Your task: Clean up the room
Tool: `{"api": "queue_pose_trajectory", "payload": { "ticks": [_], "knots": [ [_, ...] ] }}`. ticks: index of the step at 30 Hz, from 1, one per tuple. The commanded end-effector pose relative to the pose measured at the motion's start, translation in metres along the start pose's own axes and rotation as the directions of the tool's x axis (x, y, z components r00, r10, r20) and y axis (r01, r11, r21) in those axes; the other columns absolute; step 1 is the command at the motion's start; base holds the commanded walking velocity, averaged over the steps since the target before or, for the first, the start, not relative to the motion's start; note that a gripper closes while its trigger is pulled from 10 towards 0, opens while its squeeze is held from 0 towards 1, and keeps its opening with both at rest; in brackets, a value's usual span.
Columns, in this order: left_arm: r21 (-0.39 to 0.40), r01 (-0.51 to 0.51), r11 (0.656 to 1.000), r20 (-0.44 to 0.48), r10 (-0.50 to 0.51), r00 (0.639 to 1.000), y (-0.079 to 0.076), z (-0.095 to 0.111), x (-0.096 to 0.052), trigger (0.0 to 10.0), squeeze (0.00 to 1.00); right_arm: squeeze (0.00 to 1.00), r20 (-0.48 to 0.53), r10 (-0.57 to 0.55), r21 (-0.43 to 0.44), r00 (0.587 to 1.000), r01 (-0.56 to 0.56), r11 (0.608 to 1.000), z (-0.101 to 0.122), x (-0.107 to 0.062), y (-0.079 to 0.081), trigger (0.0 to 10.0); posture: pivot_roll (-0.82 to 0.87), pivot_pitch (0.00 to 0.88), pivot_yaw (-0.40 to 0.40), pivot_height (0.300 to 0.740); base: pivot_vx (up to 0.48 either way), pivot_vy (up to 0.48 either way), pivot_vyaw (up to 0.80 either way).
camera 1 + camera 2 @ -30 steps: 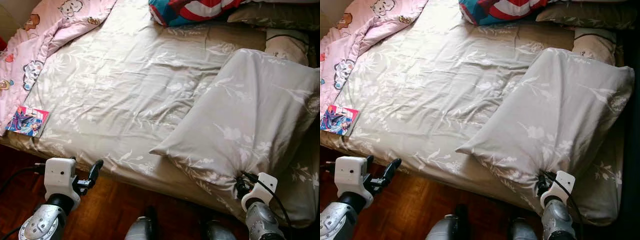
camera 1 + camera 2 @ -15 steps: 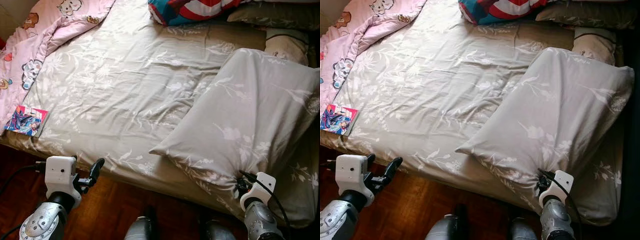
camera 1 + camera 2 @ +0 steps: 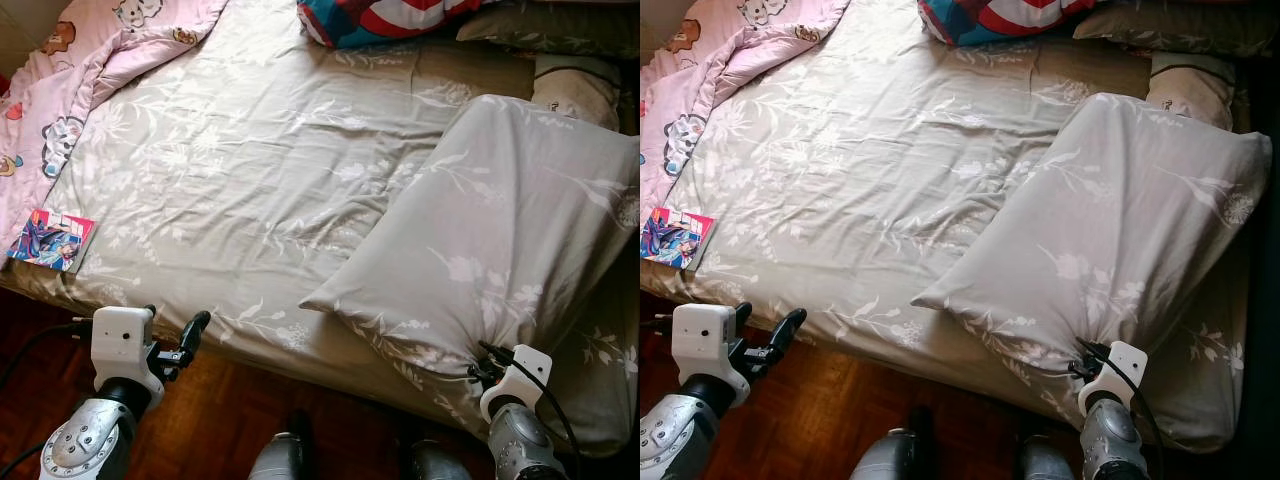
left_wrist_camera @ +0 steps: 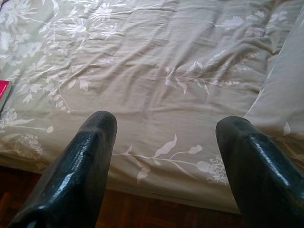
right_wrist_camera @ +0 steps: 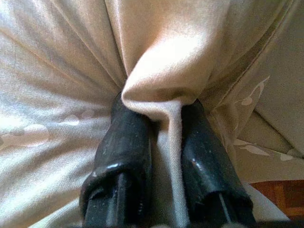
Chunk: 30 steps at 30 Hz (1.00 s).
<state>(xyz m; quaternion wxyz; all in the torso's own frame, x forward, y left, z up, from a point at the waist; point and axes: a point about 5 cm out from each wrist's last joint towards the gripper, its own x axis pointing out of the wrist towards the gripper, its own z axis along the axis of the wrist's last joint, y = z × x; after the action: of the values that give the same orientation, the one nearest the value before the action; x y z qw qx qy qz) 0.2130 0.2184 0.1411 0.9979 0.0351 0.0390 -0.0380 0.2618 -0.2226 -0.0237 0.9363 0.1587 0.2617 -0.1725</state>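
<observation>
A large grey floral pillow [image 3: 500, 240] lies slanted on the right side of the bed [image 3: 250, 170]. My right gripper [image 3: 482, 366] is shut on the pillow's near edge, and the fabric [image 5: 156, 95] bunches between its two black fingers [image 5: 123, 142]. My left gripper [image 3: 175, 345] hangs open over the wooden floor just short of the bed's near edge, holding nothing. Its fingers [image 4: 85, 161] point at the floral sheet [image 4: 156, 80].
A colourful book [image 3: 48, 240] lies at the bed's near left corner. A pink cartoon quilt [image 3: 70, 80] is heaped at the left. A red, white and blue cushion [image 3: 390, 18] and other pillows [image 3: 575, 85] sit at the head. Wooden floor [image 3: 230, 420] runs along the bed's near side.
The right gripper has stayed shut on the pillow's edge with hardly any shift. The left arm has drifted slightly toward the bed. The pillow has not visibly moved.
</observation>
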Motion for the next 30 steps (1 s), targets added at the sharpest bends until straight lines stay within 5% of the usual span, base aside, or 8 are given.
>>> {"api": "queue_pose_trajectory", "payload": {
  "ticks": [1,16,30],
  "knots": [
    [0.010,-0.038,0.999,-0.053,0.038,0.998,0.009,-0.009,-0.005,10.0,0.00,0.00,-0.169,0.012,-0.010,0.986,-0.014,1.000,-0.044,-0.012,0.006,0.0,0.20,0.491,0.256,0.740,0.000,0.000,0.00],
    [-0.016,-0.046,0.999,-0.045,0.046,0.998,0.002,-0.017,0.003,10.0,0.00,0.00,-0.128,0.027,-0.027,0.991,-0.031,0.999,-0.039,-0.011,0.007,0.0,0.17,0.462,0.214,0.740,0.000,0.000,0.00],
    [-0.054,-0.080,0.995,-0.066,0.076,0.995,-0.001,-0.046,0.026,10.0,0.00,0.00,-0.101,0.017,-0.066,0.995,-0.024,0.998,-0.037,-0.011,0.004,0.0,0.05,0.293,0.109,0.740,0.000,0.000,0.00]
  ]
}}
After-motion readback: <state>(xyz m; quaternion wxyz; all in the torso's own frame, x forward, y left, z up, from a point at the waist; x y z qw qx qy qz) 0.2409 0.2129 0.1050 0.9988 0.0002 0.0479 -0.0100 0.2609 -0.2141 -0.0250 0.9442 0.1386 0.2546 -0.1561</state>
